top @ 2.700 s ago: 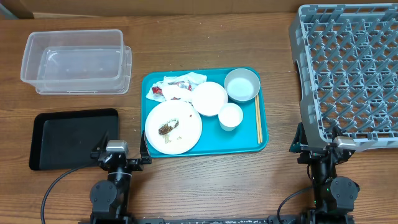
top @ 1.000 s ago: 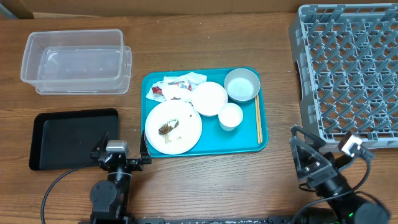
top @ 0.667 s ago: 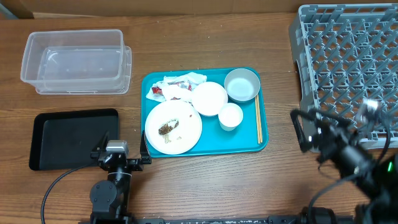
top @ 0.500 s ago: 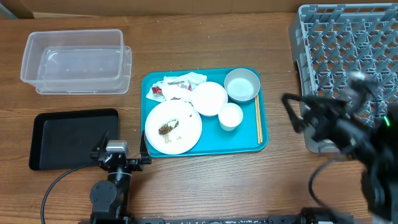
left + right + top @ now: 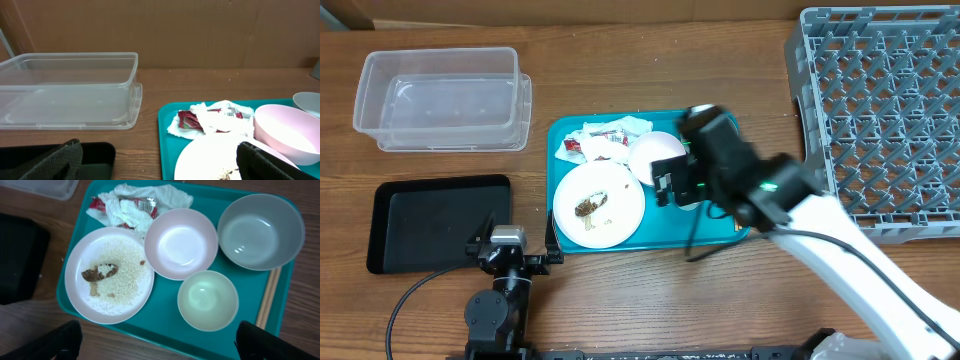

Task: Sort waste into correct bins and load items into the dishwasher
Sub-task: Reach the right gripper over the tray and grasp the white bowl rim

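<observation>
- Hovering over teal tray (image 5: 165, 312) with right fingers (image 5: 262, 342) fully apart, empty; left fingers (image 5: 270, 165) equally wide, empty, low beside black tray (image 5: 430, 225).
- Risk of knocking small cup (image 5: 207, 300) or small bowl (image 5: 181, 244) on descent, packed rim to rim.
- Risk of spilling rice (image 5: 127, 270) off large plate (image 5: 100, 307) if tilted.
- Napkin (image 5: 160, 194) and wrapper (image 5: 188, 120) bunched at tray's far corner.
- Wood-grain desk (image 5: 650, 290); clear tub (image 5: 440, 100) left, grey rack (image 5: 880, 110) right; brown wall (image 5: 200, 30) behind.

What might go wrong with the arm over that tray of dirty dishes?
1. The small white round bowl seems to overlap the large white plate's rim, so lifting either may jostle the other.
2. Loose rice grains and a brown lump sit on the large plate; tilting it may spill them.
3. The thin wooden chopsticks lie flat along the teal tray's edge, awkward to pinch.
</observation>
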{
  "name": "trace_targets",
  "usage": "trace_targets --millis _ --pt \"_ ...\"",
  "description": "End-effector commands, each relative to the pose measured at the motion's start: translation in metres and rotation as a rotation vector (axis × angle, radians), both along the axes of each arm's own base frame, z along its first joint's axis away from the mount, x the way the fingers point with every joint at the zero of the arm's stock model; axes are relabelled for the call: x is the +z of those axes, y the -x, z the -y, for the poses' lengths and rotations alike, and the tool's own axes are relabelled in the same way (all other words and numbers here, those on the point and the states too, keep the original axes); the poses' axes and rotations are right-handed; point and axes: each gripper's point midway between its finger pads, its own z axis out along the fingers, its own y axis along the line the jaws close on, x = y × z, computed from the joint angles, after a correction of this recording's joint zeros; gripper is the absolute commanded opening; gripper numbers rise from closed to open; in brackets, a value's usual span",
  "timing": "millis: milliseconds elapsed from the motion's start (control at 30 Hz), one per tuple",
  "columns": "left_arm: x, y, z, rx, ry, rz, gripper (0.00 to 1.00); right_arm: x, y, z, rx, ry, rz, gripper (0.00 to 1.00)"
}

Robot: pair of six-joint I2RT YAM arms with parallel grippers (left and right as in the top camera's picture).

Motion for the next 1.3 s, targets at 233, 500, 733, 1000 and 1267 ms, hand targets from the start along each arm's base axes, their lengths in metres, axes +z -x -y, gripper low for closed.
trace_targets --millis 233,500,733,1000,1267 --pt "0.001 0.0 0.0 -0.002 0.007 0.009 1.0 -0.059 -0.021 -0.017 -0.011 0.132 -0.062 0.77" --pt "0.001 0.0 0.0 -0.002 0.007 0.009 1.0 -0.114 -0.019 -0.01 -0.023 0.258 -0.176 0.6" --pt "0.001 0.0 0.0 -0.002 0.007 0.008 1.0 -0.123 -0.023 0.001 -0.087 0.309 -0.173 0.52" --pt "0.001 0.0 0.0 -0.002 0.007 0.008 1.0 -0.129 -0.018 0.004 -0.084 0.324 -0.194 0.41" --pt "0.001 0.0 0.0 -0.002 0.007 0.009 1.0 -0.132 -0.013 0.003 -0.075 0.314 -0.217 0.22"
